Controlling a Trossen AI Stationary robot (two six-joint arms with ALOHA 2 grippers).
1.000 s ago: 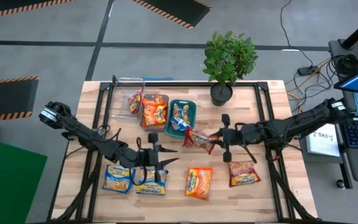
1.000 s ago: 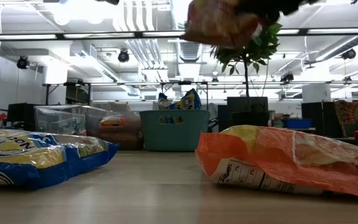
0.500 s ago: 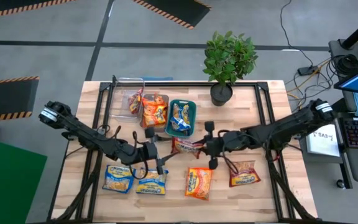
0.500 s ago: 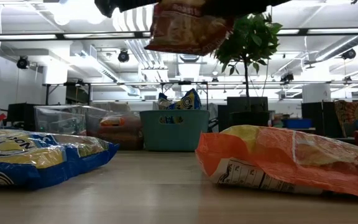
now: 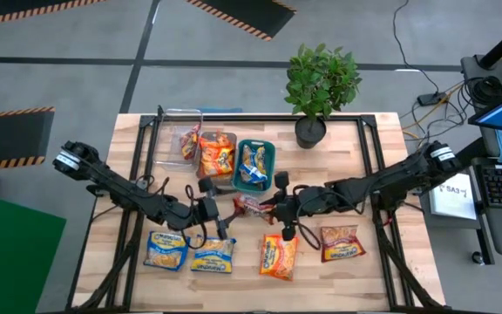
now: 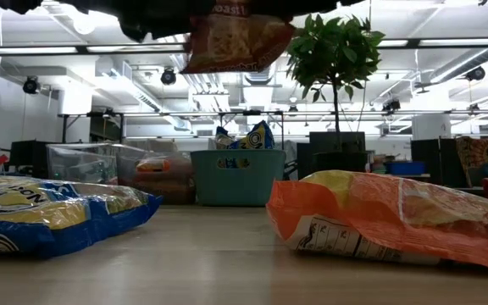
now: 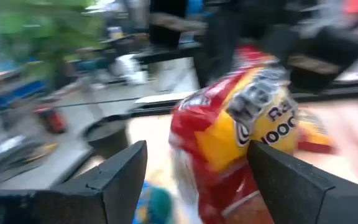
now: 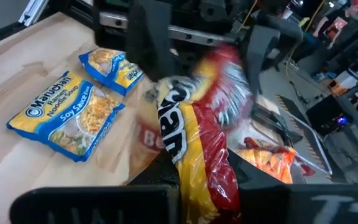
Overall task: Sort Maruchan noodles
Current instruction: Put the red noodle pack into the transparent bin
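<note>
- Since the earlier frames we see the right gripper (image 5: 279,212) carry its red packet (image 5: 249,206) leftward, from right of centre in the high view to the middle, while the left gripper (image 5: 213,209) stays high above the table and its fingers spread from partly closed to wide.
- In the high view, the two grippers now face each other at mid-frame, with the red packet between them in the air; in the low view this packet (image 6: 237,36) hangs at the top edge.
- The right gripper's jaws stay pinched narrow on the red packet, as the right wrist view shows (image 8: 201,158).
- The left gripper's jaws stand wide on either side of the packet (image 7: 241,146) in the left wrist view; we cannot tell whether they touch it.
- Three bins sit in a row above centre in the high view: a clear bin (image 5: 169,131) at left holds a packet at its right side, the middle bin (image 5: 206,135) holds an orange packet (image 5: 217,157), and the teal bin (image 5: 269,148) at right holds a blue-and-yellow packet (image 5: 254,164).
- Along the lower part of the table (image 5: 369,139) lie two blue-and-yellow packets (image 5: 166,251) (image 5: 213,256), an orange packet (image 5: 278,256) and a red packet (image 5: 342,242), unmoved.
- A potted plant (image 5: 319,87) stands at the table's upper edge.
</note>
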